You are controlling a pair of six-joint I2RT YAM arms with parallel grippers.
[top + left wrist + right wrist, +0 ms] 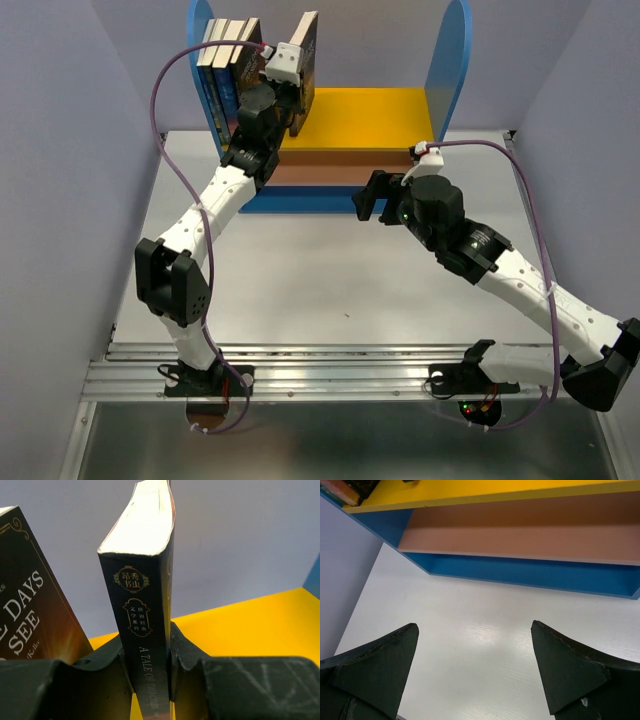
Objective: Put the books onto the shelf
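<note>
Left tool (147, 652) clamps book (142, 580), title cut off | right tool (475, 625) agape

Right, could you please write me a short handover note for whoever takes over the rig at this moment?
Left gripper: shut on the held book, upright, over the yellow upper board of the shelf, with a gap to the others.
Right gripper: open, empty, over the table in front of the shelf.
Done: a row of books stands on the upper board, leaning toward the left side panel.
Left: set the held book beside that row and release. Whether its lower edge touches the board is hidden. No other loose book is in view.
</note>
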